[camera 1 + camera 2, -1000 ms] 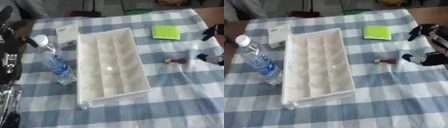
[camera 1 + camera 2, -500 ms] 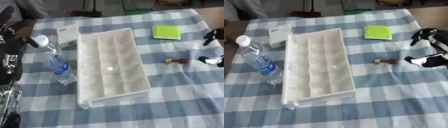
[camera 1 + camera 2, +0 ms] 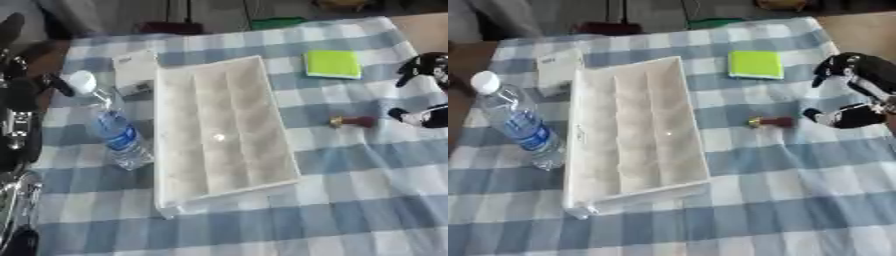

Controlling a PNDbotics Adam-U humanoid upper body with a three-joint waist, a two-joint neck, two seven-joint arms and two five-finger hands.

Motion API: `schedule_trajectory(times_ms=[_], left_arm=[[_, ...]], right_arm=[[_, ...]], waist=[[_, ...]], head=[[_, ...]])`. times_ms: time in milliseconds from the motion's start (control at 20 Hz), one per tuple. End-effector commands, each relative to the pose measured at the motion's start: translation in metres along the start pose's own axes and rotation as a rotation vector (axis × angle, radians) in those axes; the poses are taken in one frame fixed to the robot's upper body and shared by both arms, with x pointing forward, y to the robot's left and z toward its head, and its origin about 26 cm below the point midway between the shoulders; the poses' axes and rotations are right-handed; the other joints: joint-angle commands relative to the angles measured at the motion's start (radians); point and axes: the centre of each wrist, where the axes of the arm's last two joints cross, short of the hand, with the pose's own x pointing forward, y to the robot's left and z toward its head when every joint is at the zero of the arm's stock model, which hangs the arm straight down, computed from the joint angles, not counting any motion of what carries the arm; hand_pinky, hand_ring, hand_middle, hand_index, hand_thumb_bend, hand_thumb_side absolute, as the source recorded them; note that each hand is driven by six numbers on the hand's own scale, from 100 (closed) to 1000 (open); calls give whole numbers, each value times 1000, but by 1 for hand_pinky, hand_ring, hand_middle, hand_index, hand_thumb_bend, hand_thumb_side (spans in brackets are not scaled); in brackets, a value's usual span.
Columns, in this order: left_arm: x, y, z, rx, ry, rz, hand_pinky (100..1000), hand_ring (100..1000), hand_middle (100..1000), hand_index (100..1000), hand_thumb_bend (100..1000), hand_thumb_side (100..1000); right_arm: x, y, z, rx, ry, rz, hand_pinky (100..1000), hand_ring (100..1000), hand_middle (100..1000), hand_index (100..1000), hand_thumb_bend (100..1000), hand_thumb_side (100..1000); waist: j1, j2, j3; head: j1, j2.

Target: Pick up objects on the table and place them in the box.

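While nothing has yet been placed in it, the white box [image 3: 636,145] is seen lying nearest the camera at the middle of the blue-and-white checked tablecloth [image 3: 798,200], its compartments bare. Just beside its left wall a clear water bottle [image 3: 520,122] with a white cap and a blue label is laid; the label's writing cannot be read. To the right of the box, a small dark red object with a gold-coloured end [image 3: 770,121] is found on the cloth, and the right hand [image 3: 852,90] is held just beyond it at the right edge, fingers curled and thumb set apart, with nothing held and no contact made.

Compared with 1 second ago, the right hand is seen a little further in from the right edge and slightly lower, so the gap to the red object has been narrowed; the objects on the cloth have not been shifted. No pick is judged to have been started, and the whole task is left to be done.

Further back, a green pad [image 3: 755,64] is laid flat, and a white carton [image 3: 556,73] rests against the box's far left corner; small print on it is not legible. Dark metal shown at the left edge of the left eye view belongs to the left arm, and the left hand can be made out.
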Motion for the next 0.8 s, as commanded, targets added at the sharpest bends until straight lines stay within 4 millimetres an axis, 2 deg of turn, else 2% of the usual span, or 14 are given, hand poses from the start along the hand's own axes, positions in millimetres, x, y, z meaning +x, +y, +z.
schedule_trajectory(times_ms=[50,350,400,800], left_arm=[[7,1,-6,-16,-29,-4,409,798,927,869,517,473],[7,-1,-6,-19,-30,-1,409,798,927,868,515,476],[7,-1,-7,-20,-31,0,409,798,927,868,514,476],[6,-1,-7,-21,-33,4,410,798,927,868,514,477]], right_arm=[[-4,-9,-4,8,0,32,971,788,754,687,468,351],[-4,-2,-14,42,-4,36,973,792,752,686,461,326],[-4,0,-16,48,-3,36,972,791,750,682,450,281],[-1,13,-27,83,-9,41,971,791,747,674,405,227]], waist=[[-4,-15,3],[-7,-9,9],[-7,-8,11],[-8,-5,18]], head=[[-3,4],[-8,4],[-9,4],[-12,4]])
